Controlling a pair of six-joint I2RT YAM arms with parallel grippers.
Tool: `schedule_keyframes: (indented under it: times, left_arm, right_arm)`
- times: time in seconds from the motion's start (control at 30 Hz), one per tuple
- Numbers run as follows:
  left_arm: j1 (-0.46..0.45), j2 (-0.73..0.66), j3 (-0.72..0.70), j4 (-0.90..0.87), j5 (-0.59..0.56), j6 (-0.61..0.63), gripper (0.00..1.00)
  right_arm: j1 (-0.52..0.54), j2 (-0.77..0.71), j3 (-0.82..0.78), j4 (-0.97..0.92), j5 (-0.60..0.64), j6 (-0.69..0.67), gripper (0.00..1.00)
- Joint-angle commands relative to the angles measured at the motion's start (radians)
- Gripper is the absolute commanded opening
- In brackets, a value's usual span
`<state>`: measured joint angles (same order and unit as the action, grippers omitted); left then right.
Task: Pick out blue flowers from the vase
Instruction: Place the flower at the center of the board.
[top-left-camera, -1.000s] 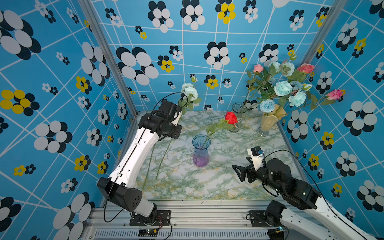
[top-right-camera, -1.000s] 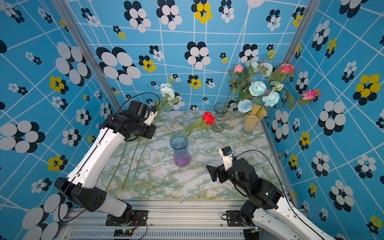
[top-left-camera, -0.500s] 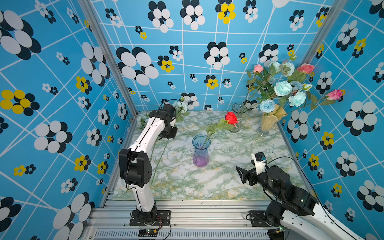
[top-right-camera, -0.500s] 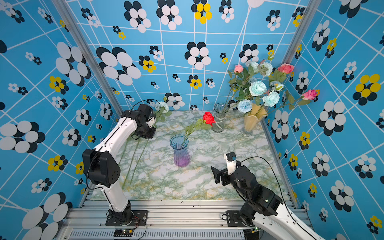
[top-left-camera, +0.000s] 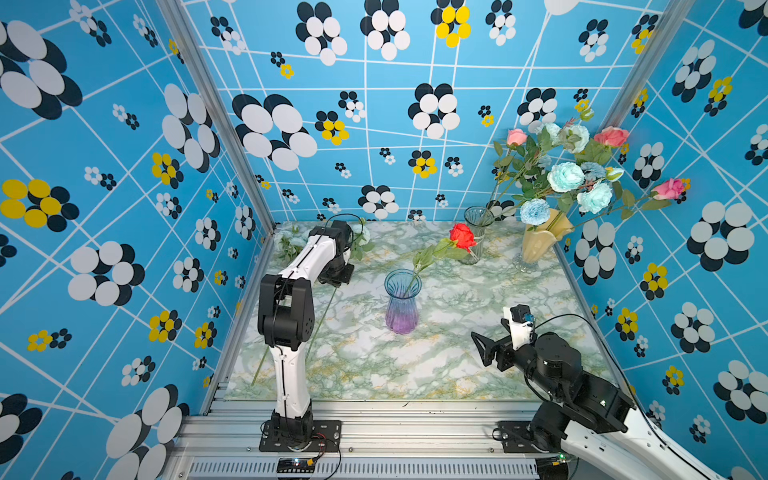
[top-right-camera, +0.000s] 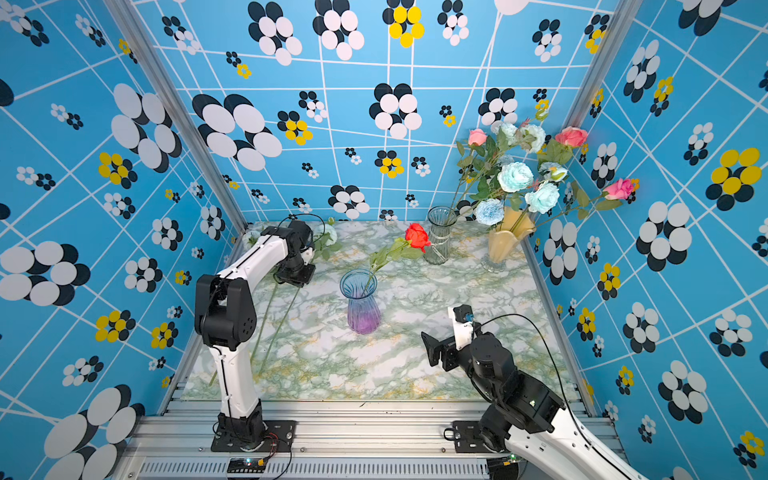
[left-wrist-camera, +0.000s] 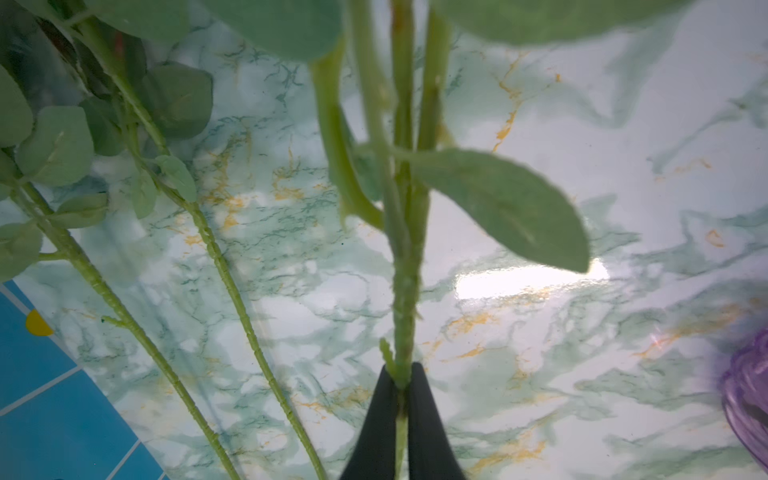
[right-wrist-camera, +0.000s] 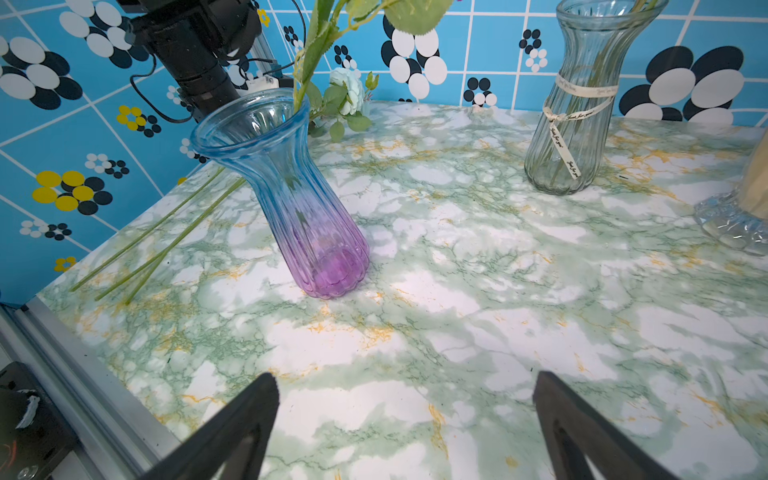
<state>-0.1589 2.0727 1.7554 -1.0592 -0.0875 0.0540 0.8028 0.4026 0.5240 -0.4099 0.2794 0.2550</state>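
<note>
Black left jaws clamp a blue flower's stem (left-wrist-camera: 405, 316) low over the table (left-wrist-camera: 540, 353); releasing could tangle it with laid stems (left-wrist-camera: 232, 291) beside. Right jaws gape empty. Other blue flowers (top-left-camera: 565, 176) crowd the yellow vase (top-left-camera: 540, 245) among snag-prone pink roses (top-left-camera: 611, 136).

Blue flower-patterned walls (top-left-camera: 374, 124); glossy green-veined marble tabletop (top-left-camera: 395, 374); aluminium front rail (top-left-camera: 415, 428).

A red rose (top-left-camera: 462, 236) leans from a blue-purple vase (top-left-camera: 401, 307) near a ribboned clear vase (top-left-camera: 480, 220).

Likely lab: printed-wall booth (top-left-camera: 104, 166), aluminium rails (top-left-camera: 415, 428).
</note>
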Motion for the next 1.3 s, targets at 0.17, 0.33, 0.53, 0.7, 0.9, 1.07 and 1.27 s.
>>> schedule_keyframes:
  times: [0.17,0.33,0.53,0.7,0.9,1.07,1.27]
  left_arm:
    - [0.051,0.053,-0.005,0.045,-0.070,0.032,0.00]
    - [0.052,0.115,0.017,0.050,-0.076,0.046,0.00]
    - [0.053,0.168,0.038,0.050,-0.092,0.046,0.00]
    - [0.064,0.201,0.061,0.045,-0.119,0.035,0.00]
    - [0.089,0.199,0.069,0.053,-0.116,0.019,0.00]
    - [0.110,0.196,0.070,0.048,-0.095,0.004,0.00]
    - [0.109,0.205,0.066,0.048,-0.098,-0.002,0.00]
  right_arm:
    - [0.001,-0.032,-0.021,0.012,-0.003,0.010,0.99]
    - [0.000,-0.036,-0.021,0.007,-0.005,0.011,0.99]
    - [0.000,-0.066,-0.026,0.005,0.004,0.015,0.99]
    - [-0.001,-0.063,-0.030,0.007,0.004,0.015,0.99]
    - [0.000,-0.053,-0.030,0.013,0.005,0.012,0.99]
    - [0.001,-0.050,-0.031,0.017,0.006,0.012,0.99]
    - [0.001,-0.047,-0.032,0.020,0.006,0.013,0.99]
